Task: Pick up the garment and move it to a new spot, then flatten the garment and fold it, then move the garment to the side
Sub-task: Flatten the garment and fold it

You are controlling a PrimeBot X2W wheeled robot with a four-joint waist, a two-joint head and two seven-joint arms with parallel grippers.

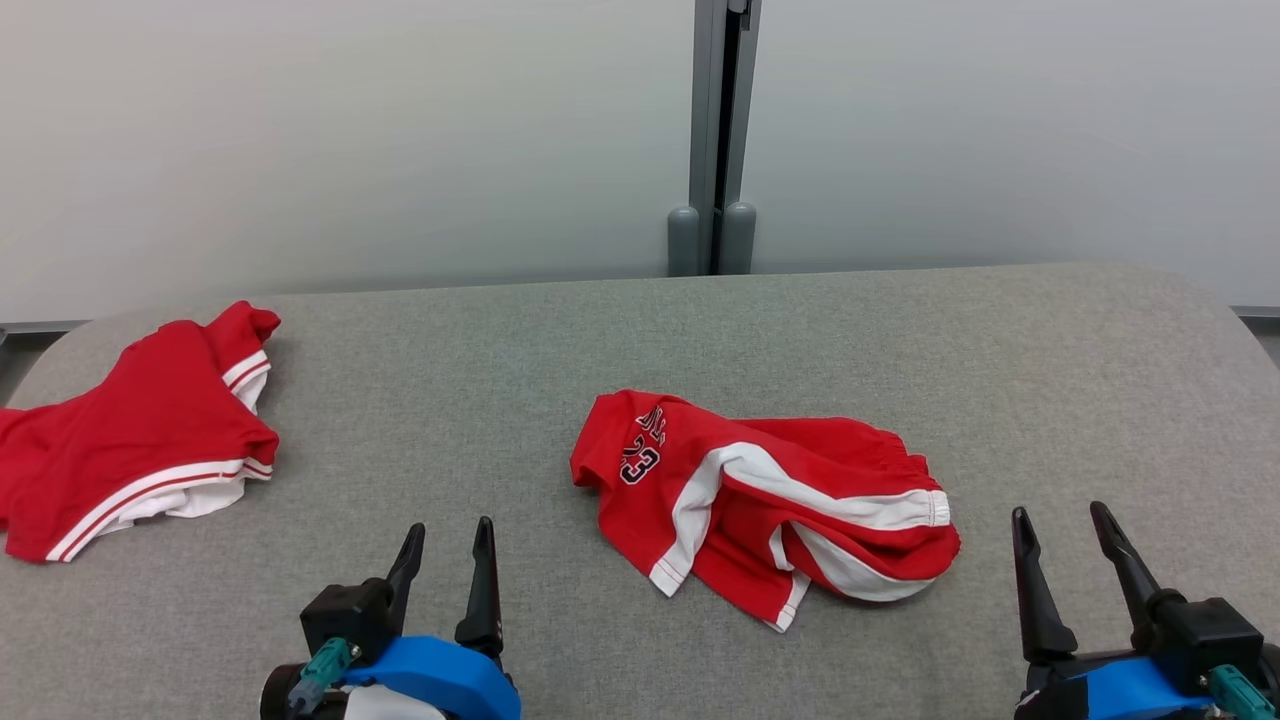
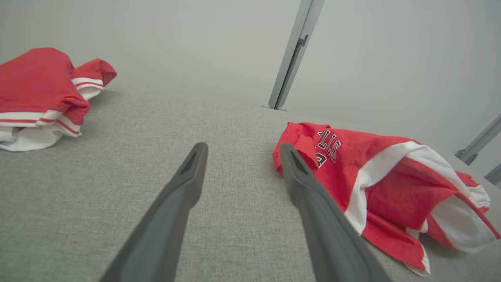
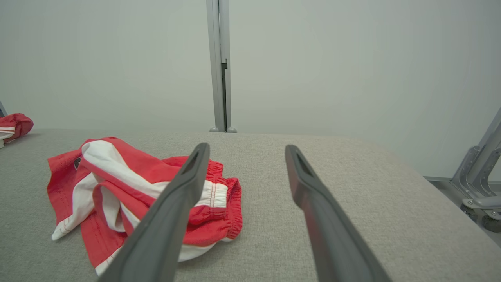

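Note:
A crumpled red garment (image 1: 760, 490) with white side stripes and a dark printed number lies in a heap on the grey padded table (image 1: 600, 330), a little right of centre. My left gripper (image 1: 450, 527) is open near the front edge, to the garment's left and apart from it. My right gripper (image 1: 1059, 511) is open too, just off the garment's right end. In the left wrist view the garment (image 2: 391, 184) lies right of the open gripper (image 2: 243, 147). From the right wrist, the garment (image 3: 129, 176) shows left of and partly behind the open gripper (image 3: 246, 146).
A second red garment (image 1: 130, 430) with thin white stripes lies bunched at the table's far left edge, also visible from the left wrist (image 2: 35, 86). A grey post (image 1: 715, 140) stands behind the table against a pale wall. Bare grey cloth surrounds the central garment.

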